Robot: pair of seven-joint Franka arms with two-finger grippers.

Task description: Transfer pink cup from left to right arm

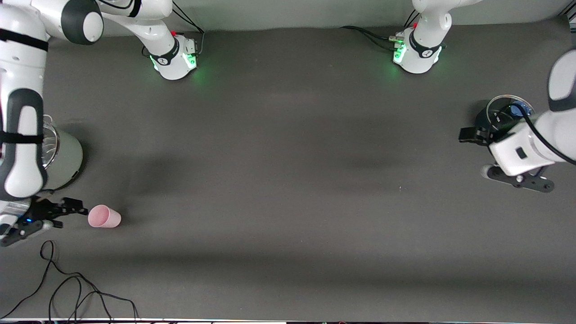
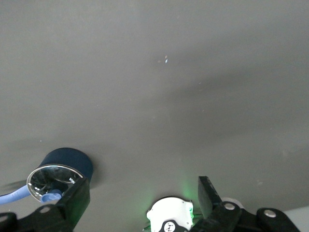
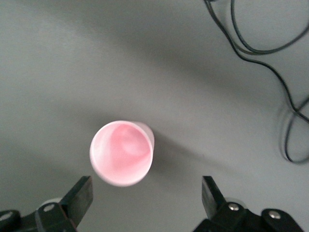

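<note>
Even, moderately dim overhead light, soft broad shadows banding the grey table (image 1: 288,180), green glow at both arm bases, wrist views soft, pink cup (image 3: 121,152) slightly blurred

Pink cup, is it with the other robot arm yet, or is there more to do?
Looks nearly finished. The pink cup stands on the table at the right arm's end, with the open right gripper beside it, not holding it. The left gripper, open and empty, waits over a dark pot. Only pulling away seems left.
</note>
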